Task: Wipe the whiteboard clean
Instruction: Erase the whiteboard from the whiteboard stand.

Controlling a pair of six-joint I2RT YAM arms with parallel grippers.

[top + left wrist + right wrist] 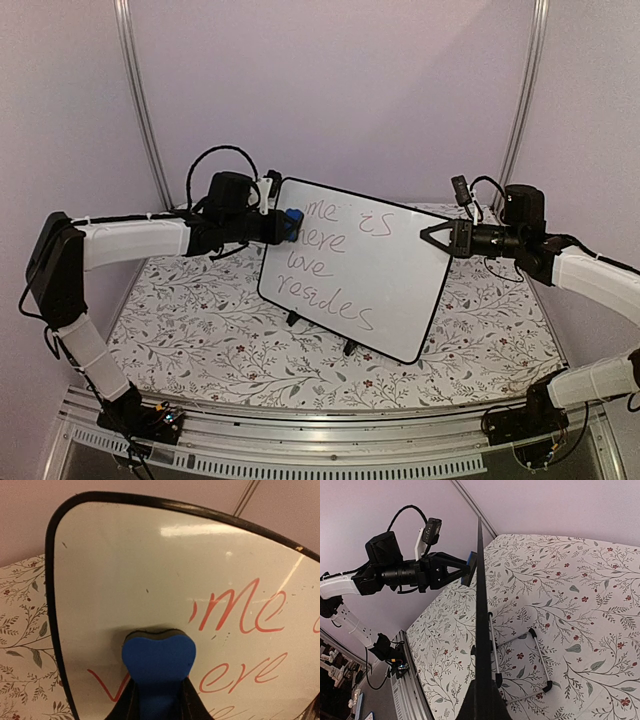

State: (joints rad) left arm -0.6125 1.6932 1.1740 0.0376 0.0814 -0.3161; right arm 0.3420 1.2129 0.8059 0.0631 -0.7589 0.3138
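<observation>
The whiteboard (pixel 400 290) stands tilted on its wire stand (pixel 536 656) in the middle of the table, with reddish handwriting (pixel 325 262) on its left half. My left gripper (pixel 279 226) is shut on a blue eraser (pixel 292 222) and presses it flat against the board's upper left. In the left wrist view the eraser (pixel 159 657) sits between the black fingers (pixel 125 702), with a blank patch of the whiteboard (pixel 130 565) above it and writing to its right. My right gripper (pixel 441 238) is shut on the board's right edge, seen as a thin black rim (pixel 480 600).
A floral tablecloth (pixel 200 330) covers the table. An aluminium rail (pixel 330 440) runs along the near edge, where both arm bases sit. Pale walls and two slanted metal posts (pixel 140 100) close off the back.
</observation>
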